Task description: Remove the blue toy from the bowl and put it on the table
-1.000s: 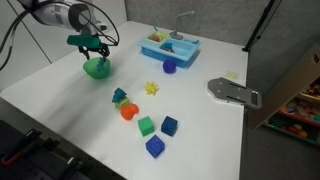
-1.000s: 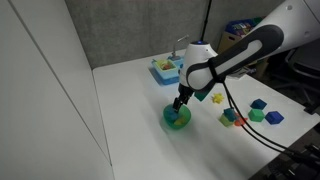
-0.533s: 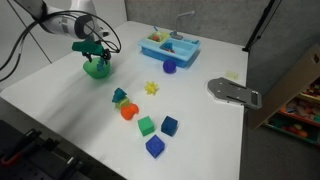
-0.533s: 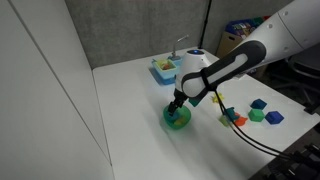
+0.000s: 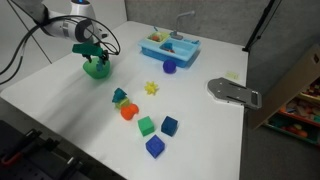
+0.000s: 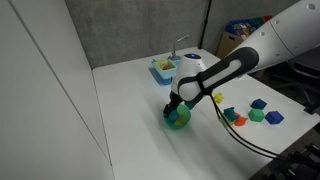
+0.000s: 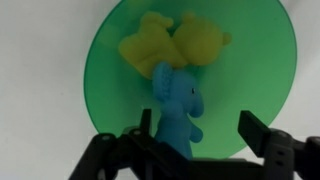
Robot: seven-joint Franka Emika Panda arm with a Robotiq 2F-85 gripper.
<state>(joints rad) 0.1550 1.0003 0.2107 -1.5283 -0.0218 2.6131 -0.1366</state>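
In the wrist view the bright-green bowl (image 7: 120,70) holds the blue toy (image 7: 175,105), a small animal-like figure, and a yellow toy (image 7: 185,45) behind it. My gripper (image 7: 197,128) is open just above the bowl. Its two black fingers (image 7: 250,128) stand either side of the blue toy, the toy closer to the left one, with a gap on the right. In both exterior views the gripper (image 5: 95,55) (image 6: 176,104) hangs right over the bowl (image 5: 97,70) (image 6: 178,117) on the white table (image 5: 60,95).
A light-blue sink tray (image 5: 170,46) stands at the back, a purple-blue round piece (image 5: 169,67) before it. A yellow star (image 5: 152,88), orange (image 5: 128,112), green (image 5: 146,125) and two dark-blue blocks (image 5: 169,125) lie mid-table. A grey flat object (image 5: 233,92) lies by the edge.
The gripper has come down from above the bowl to the bowl's rim, its jaws staying open. The toys and bowl have not moved.
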